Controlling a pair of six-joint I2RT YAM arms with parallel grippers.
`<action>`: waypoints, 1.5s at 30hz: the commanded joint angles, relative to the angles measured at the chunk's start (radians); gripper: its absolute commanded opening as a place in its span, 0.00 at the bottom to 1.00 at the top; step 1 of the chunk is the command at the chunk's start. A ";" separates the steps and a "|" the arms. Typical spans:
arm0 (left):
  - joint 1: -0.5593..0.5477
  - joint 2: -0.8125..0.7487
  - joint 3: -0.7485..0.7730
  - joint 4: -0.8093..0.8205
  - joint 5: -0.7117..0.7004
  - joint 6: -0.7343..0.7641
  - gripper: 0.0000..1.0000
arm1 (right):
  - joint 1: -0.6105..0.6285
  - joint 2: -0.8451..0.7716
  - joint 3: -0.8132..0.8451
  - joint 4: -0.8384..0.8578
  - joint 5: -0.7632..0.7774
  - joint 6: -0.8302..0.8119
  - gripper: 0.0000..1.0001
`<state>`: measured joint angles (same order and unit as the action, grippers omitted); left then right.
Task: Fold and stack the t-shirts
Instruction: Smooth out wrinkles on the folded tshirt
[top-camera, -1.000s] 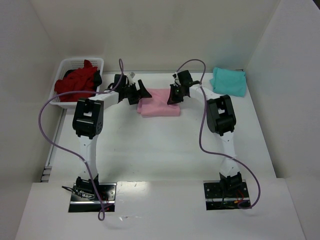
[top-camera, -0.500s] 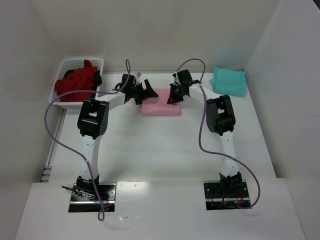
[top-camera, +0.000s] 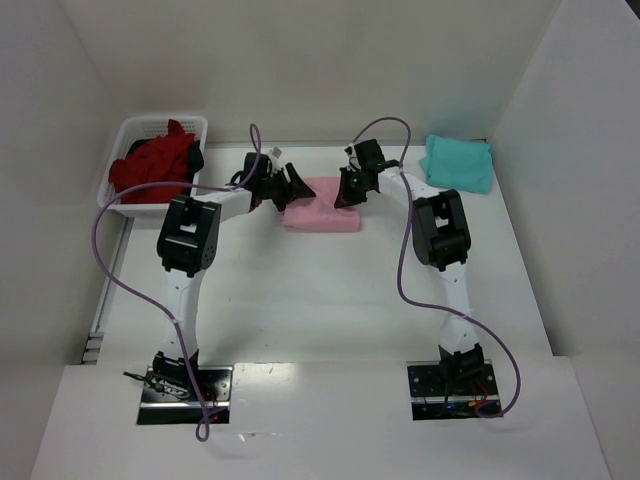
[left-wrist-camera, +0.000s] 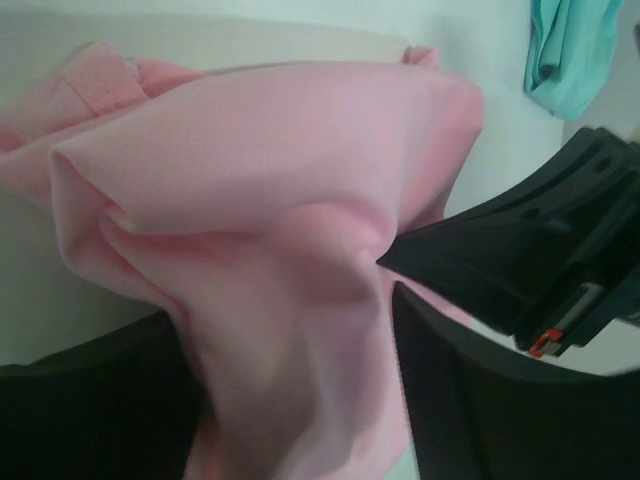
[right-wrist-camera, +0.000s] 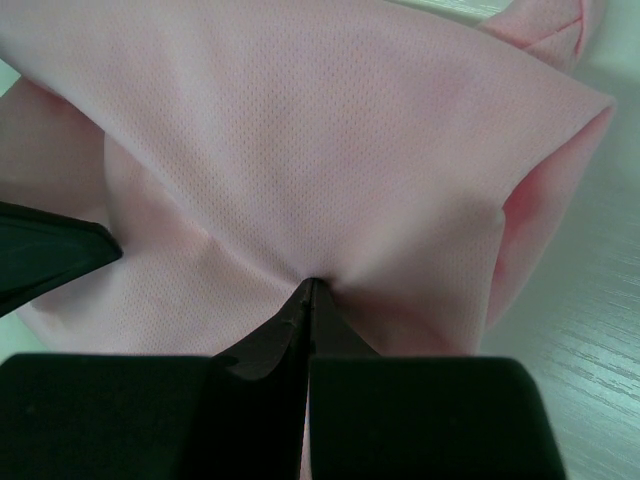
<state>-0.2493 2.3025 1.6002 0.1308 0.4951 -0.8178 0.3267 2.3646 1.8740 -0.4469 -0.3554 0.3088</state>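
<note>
Rightward reach has gone further: the left claw (top-camera: 288, 186) has swung in from beside the pink shirt (top-camera: 322, 211) onto its left end, and that end has drawn in a little; the right claw (top-camera: 348, 190) has kept its place at the shirt's far right edge; the pink shirt lies folded in a short bar on the tabletop (top-camera: 300, 290), near the back and between the two claws; in the left wrist view a bunched fold of it runs down between the left claw's fingers (left-wrist-camera: 480, 400), which stand apart on either side of the cloth, so this claw is not clamped on it; the right claw's fingers are pressed together on a pinch of pink cloth, with creases fanning out from the tip in the right wrist view; the teal shirt (top-camera: 458, 163) lies folded at the back right corner, well apart from the pink one; red shirts (top-camera: 150, 168) are heaped in the white basket (top-camera: 150, 124) at the back left.
</note>
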 joint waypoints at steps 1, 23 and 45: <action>-0.018 0.074 -0.056 -0.103 0.011 -0.003 0.72 | -0.003 0.042 0.027 -0.024 0.026 -0.023 0.00; 0.042 -0.002 -0.026 -0.255 0.061 0.190 0.00 | -0.058 -0.175 0.051 -0.024 0.082 -0.004 0.40; 0.001 -0.061 0.058 -0.074 0.153 -0.090 0.00 | -0.204 -0.628 -0.528 0.186 0.038 0.072 1.00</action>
<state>-0.2269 2.2929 1.6113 0.0577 0.6572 -0.8906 0.1529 1.7056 1.4138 -0.3282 -0.2451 0.3587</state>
